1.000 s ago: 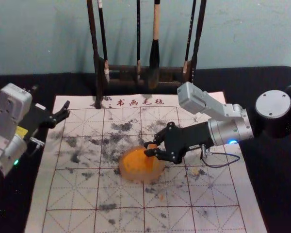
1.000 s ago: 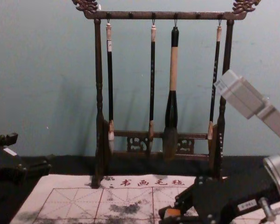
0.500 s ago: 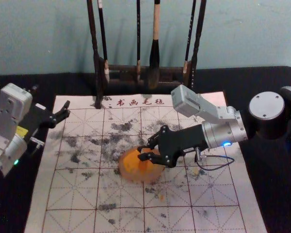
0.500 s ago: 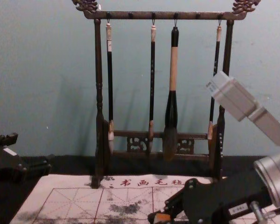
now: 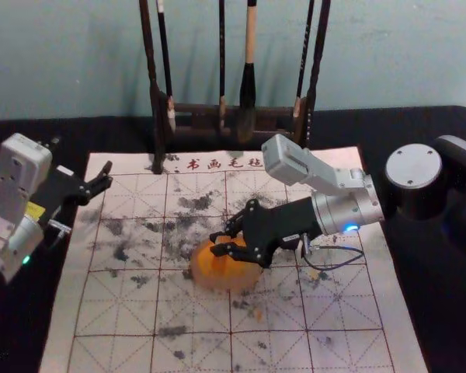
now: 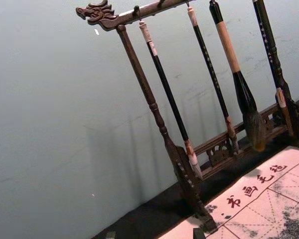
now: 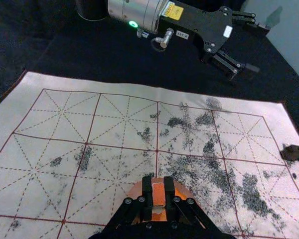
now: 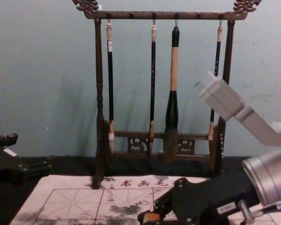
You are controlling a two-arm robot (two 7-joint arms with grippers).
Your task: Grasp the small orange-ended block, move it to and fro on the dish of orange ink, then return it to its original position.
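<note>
Head view, centre: the right gripper (image 5: 215,244) is holding the orange-ended block (image 7: 158,193) pinched, fingers parted only by its width, over the orange dish (image 5: 231,283); at left, the left gripper (image 5: 108,175) is idling, fingers spread.

And here's the black-covered tabletop (image 5: 443,311), a gridded, smudged mat (image 5: 342,311) spread across it, a dark rack (image 5: 157,132) standing at the mat's far edge.

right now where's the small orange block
In the right wrist view, the small block is pinched between the fingertips of the right gripper; the head view puts it over the left part of the orange ink dish.
</note>
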